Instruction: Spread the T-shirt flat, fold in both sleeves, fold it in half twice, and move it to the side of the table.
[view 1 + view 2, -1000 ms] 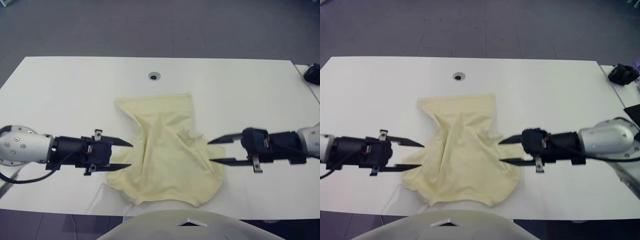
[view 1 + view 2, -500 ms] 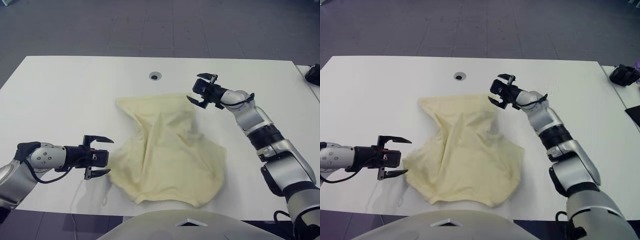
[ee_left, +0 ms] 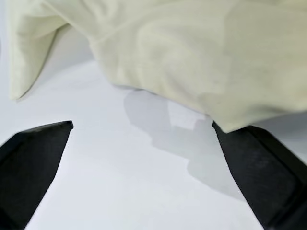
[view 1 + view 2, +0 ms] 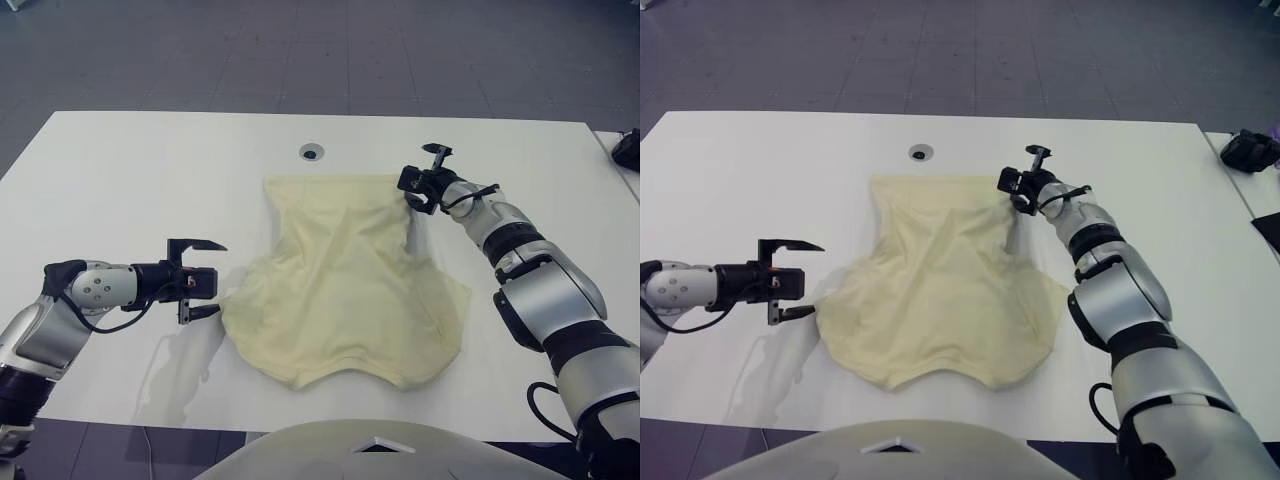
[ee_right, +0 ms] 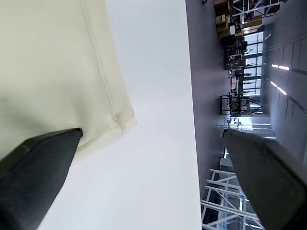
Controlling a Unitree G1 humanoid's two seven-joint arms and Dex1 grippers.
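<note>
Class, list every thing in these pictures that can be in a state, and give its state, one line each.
T-shirt: lying on the table, loosely spread, wrinkled, not yet folded.
left tool: open, at the T-shirt's left edge, gripping nothing.
right tool: open, at the T-shirt's far right corner, gripping nothing.

We see a pale yellow T-shirt [image 4: 345,290] (plain, one shade throughout) on a white table [image 4: 130,170]. The left gripper [image 4: 218,277] and the right gripper [image 4: 424,178] are black. We make out a grey floor [image 4: 300,50] marked in square tiles.
</note>
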